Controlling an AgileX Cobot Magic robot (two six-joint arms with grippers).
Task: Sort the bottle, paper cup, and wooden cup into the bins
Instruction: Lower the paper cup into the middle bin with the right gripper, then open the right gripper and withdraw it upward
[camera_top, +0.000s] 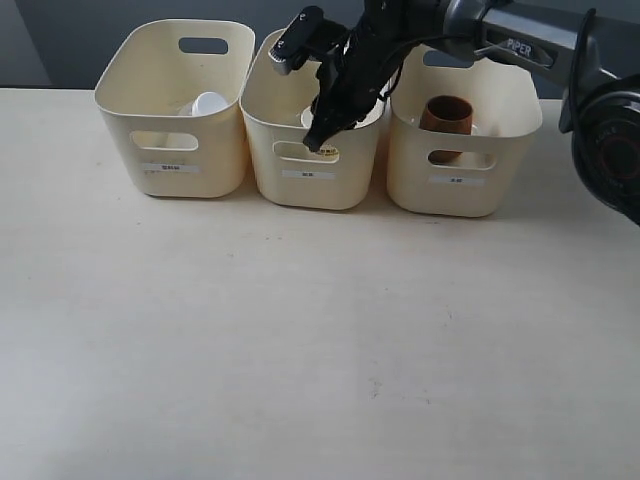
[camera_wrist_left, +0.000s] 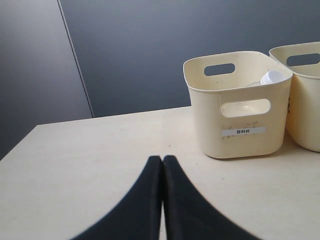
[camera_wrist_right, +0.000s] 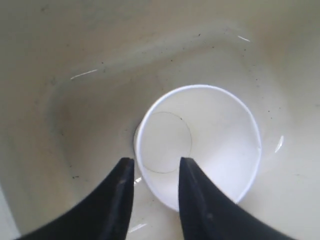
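Three cream bins stand in a row at the back of the table. The left bin (camera_top: 170, 120) (camera_wrist_left: 240, 120) holds the bottle, of which only the white cap (camera_top: 210, 103) (camera_wrist_left: 271, 77) shows. Inside the middle bin (camera_top: 300, 160) (camera_wrist_right: 75, 100) the white paper cup (camera_wrist_right: 215, 135) (camera_top: 308, 118) stands upright. My right gripper (camera_wrist_right: 156, 161) (camera_top: 322, 135) reaches down into that bin, open, its fingers either side of the cup's near rim. The wooden cup (camera_top: 446, 115) sits in the right bin (camera_top: 460, 160). My left gripper (camera_wrist_left: 162, 159) is shut and empty, well above the table, apart from the left bin.
The pale table (camera_top: 300, 350) stretches in front of the bins. A dark wall runs behind them. The right arm (camera_top: 520, 45) crosses above the right bin. An edge of the middle bin (camera_wrist_left: 305, 115) shows in the left wrist view.
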